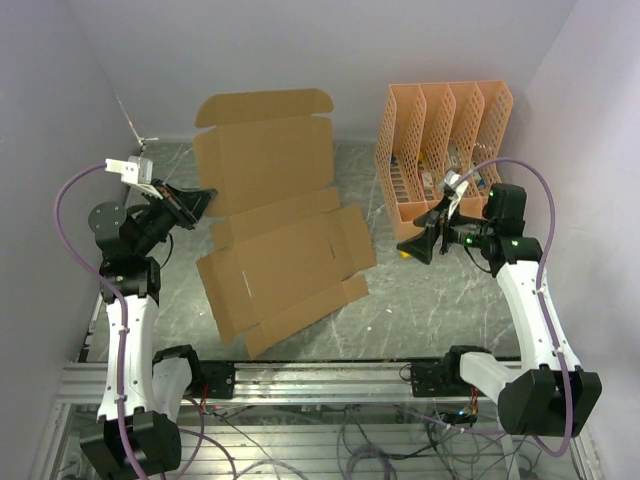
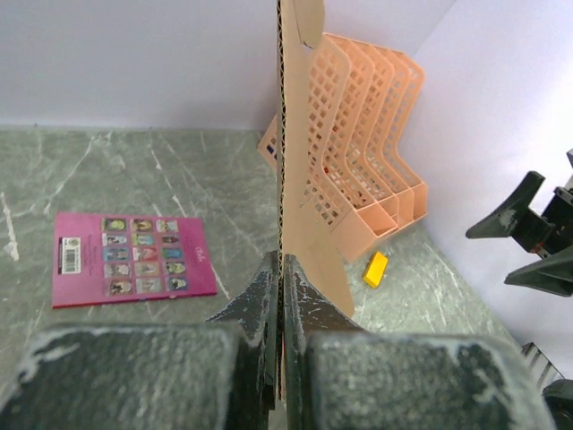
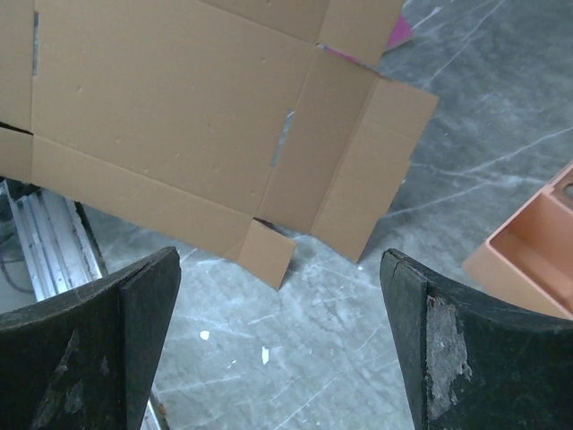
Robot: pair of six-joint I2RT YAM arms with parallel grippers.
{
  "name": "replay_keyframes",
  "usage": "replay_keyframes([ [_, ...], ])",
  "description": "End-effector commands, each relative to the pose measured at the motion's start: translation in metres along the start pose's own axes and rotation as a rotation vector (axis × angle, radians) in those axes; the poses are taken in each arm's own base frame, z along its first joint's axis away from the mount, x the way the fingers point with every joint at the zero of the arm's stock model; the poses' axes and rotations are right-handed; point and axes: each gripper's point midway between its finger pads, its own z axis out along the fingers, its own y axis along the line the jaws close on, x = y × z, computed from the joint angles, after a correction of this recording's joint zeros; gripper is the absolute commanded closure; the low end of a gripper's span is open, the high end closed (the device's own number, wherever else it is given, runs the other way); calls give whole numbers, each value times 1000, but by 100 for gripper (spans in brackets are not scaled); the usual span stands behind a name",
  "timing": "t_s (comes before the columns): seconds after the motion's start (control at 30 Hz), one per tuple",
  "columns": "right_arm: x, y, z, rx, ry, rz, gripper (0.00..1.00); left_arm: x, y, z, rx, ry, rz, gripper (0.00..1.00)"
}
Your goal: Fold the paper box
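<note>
Here, left hand point(image 1: 206, 199) pinching the paper box point(image 1: 285, 250) edge, right hand point(image 1: 420, 244) spread wide.

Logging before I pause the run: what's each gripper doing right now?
Left gripper: closed on the brown corrugated cardboard box sheet.
Right gripper: open, holding nothing.

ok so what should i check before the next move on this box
1. left gripper shut on the paper box edge: ok
2. right gripper open and empty: ok
3. right gripper in contact with the box: not ok, apart from it
4. box walls folded up: not ok, it is unfolded
5. pink card out from under the box: not ok, the box covers it from above
6. how deep the left grip sits: cannot tell
</note>
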Motion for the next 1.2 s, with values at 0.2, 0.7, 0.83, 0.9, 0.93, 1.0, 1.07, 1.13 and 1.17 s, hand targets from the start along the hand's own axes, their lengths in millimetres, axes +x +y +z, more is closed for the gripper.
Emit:
replay_keyframes([
  [0.2,-9,-15,9,-47,-75,76,7,-39,-53,-7,209,-96,101,93],
  [0.7,7,-61,36,3,-110,97,8,-66,-106,-25,432,-219,119,93],
  [0.83,3,-74,46,25,-111,57,9,-72,-115,-29,479,-245,111,93],
  [0.9,-2,-78,50,31,-122,21,10,-74,-120,-31,500,-251,96,93],
  [0.93,-5,-78,52,24,-134,1,10,-74,-122,-31,511,-253,92,93],
  [1.0,-17,-78,54,12,-173,-58,10,-76,-125,-33,531,-258,82,93],
  [1.07,-27,-79,56,11,-201,-106,10,-77,-129,-35,548,-261,78,93],
  [1.13,-37,-84,59,24,-217,-145,10,-78,-132,-37,564,-261,74,93],
  [1.17,-42,-87,59,29,-223,-158,10,-79,-134,-38,573,-261,73,93],
])
